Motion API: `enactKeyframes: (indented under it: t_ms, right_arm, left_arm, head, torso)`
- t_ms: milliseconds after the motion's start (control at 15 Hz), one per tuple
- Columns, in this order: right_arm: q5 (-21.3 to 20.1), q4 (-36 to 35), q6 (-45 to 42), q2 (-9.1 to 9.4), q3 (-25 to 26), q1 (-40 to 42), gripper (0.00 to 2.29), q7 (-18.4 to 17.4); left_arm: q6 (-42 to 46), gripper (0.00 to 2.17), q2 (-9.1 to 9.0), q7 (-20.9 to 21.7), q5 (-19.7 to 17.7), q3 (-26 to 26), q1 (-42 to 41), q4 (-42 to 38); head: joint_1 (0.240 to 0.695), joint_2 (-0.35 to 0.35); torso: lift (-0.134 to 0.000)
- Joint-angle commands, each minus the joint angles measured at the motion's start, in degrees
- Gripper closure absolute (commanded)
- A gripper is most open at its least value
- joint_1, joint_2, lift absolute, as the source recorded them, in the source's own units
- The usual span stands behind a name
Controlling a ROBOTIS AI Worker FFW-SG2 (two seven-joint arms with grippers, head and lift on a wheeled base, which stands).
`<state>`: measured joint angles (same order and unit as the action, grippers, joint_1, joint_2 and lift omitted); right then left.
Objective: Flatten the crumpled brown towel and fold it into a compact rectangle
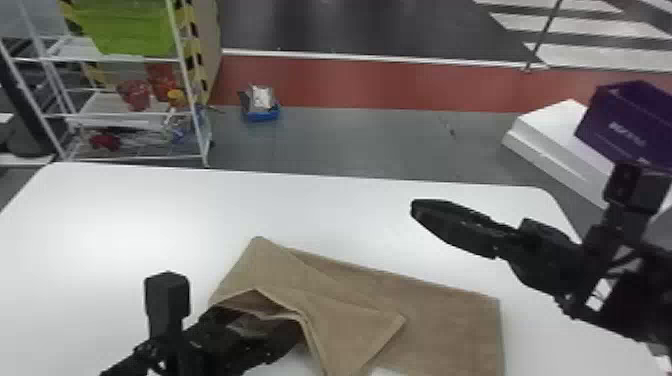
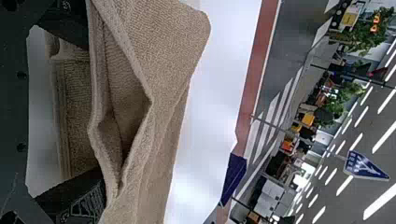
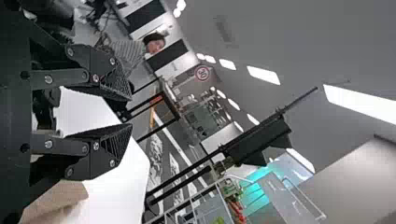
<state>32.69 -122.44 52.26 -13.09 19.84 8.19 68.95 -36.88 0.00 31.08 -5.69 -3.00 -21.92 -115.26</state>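
Observation:
The brown towel lies on the table with its right part spread flat and its left part folded over, a pointed flap across the middle. My left gripper is at the towel's raised left fold, its tips hidden by cloth. In the left wrist view, the left gripper has its fingers wide apart, with the towel bulging in front and a gaping fold between them. Above the table, behind and right of the towel, hangs my right gripper. The right wrist view shows this right gripper open, holding nothing; a towel corner lies beyond it.
The white table extends around the towel, its far edge running across the view. Beyond it stand a wire shelf at left, a small blue tray on the floor, and a purple box on a white block at right.

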Motion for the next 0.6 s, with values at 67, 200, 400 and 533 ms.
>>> enactKeyframes:
  t_ms: [67, 200, 400, 533]
  right_arm:
    - [-14.76, -1.05, -24.0, -5.98, -4.46, -0.37, 0.26, 8.75]
    - [-22.15, -2.01, -27.16, -11.34, -7.8, -2.48, 0.21, 9.37]
    - [-32.43, -5.44, -36.83, -17.84, -11.58, -0.02, 0.14, 9.37]
    - [-34.89, -6.23, -38.06, -20.83, -12.29, 0.86, 0.15, 9.37]
  left_arm:
    - [-0.35, 0.09, -0.15, -0.23, 0.15, -0.6, -0.23, -0.66]
    - [-0.18, 0.08, -0.15, -0.67, 0.15, -0.69, -0.23, -0.66]
    - [-0.35, 0.08, -0.15, -1.02, 0.33, -0.69, -0.23, -0.84]
    - [-0.35, 0.08, -0.15, -1.64, 0.59, -1.22, -0.23, -0.84]
  head:
    - [0.695, -0.13]
    - [0.695, -0.135]
    - [0.695, -0.134]
    - [0.695, -0.132]
  torso:
    - [-0.124]
    - [-0.124]
    - [-0.124]
    - [-0.124]
